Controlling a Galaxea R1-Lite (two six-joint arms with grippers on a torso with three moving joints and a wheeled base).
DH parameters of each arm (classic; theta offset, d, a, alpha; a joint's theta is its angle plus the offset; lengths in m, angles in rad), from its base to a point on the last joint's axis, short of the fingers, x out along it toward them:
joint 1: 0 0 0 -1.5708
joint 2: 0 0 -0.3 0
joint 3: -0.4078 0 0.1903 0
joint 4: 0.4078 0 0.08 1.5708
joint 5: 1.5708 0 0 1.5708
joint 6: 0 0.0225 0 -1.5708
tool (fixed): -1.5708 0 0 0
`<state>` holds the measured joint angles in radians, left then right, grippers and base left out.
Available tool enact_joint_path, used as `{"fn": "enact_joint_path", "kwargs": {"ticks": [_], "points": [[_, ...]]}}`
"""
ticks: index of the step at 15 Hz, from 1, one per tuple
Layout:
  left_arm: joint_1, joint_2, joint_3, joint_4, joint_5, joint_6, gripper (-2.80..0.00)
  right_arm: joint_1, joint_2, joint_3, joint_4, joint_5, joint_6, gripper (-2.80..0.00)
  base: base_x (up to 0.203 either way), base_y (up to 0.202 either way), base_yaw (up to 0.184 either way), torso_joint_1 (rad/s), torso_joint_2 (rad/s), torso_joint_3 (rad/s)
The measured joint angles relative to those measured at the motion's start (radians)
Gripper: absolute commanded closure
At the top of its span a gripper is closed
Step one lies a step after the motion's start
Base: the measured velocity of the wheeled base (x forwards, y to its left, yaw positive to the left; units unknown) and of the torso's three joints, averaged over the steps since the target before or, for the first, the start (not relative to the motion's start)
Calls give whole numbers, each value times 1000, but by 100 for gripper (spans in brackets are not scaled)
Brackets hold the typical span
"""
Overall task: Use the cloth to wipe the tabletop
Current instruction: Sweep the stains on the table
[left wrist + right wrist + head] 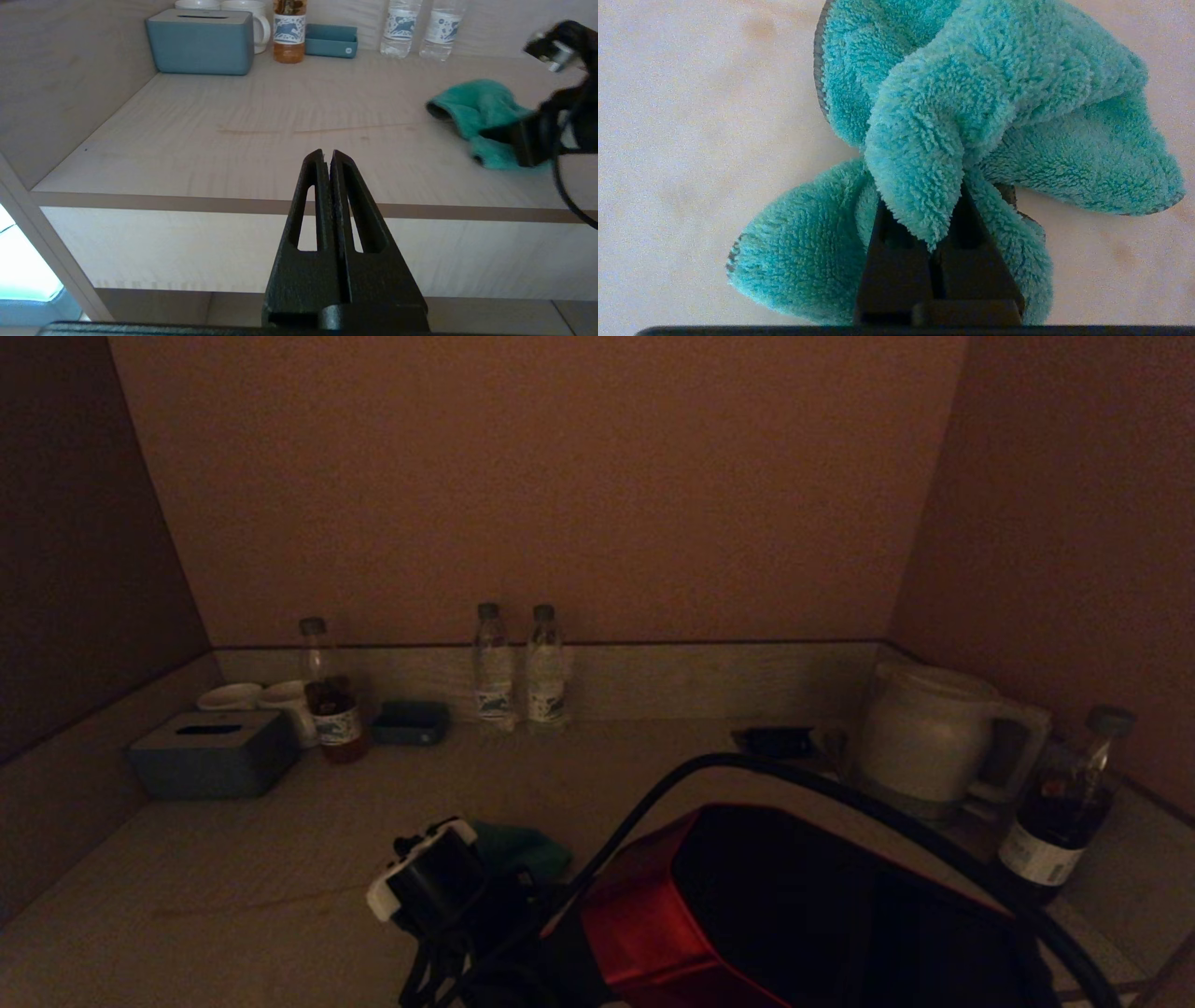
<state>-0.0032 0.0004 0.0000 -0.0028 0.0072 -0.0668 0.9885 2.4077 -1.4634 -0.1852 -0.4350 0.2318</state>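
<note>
- Overall, a pale wood-grain counter (233, 140) sits in a walled alcove; along the back stand a tissue box (201, 42), mugs (280, 700), a tea bottle (289, 32), a small tray (331, 41) and two water bottles (518, 667).
- At the right a kettle (924, 737) and a dark bottle (1064, 803) are dim, and the right arm's body covers the near counter.
- Faint brownish streaks (317, 130) mark the counter.
- Bunched, the teal cloth (971, 116) lies on the counter, pinched in the closed right hand (941, 224).
- Off the counter's front edge, the left hand (327, 156) is closed on nothing, well apart from the cloth.

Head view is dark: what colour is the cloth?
Teal cloth, clearest in the right wrist view.
</note>
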Motion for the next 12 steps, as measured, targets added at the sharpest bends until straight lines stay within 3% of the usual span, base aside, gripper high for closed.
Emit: {"fn": "enact_joint_path", "kwargs": {"ticks": [5,12], "points": [[0,0,0,0,0,0,0,-104,-72,187,-89,-52,5,0,0,0,0,0,0,0],[-1,0,0,0,0,0,0,-314,-142,384,-219,-59,5,0,0,0,0,0,0,0]]}}
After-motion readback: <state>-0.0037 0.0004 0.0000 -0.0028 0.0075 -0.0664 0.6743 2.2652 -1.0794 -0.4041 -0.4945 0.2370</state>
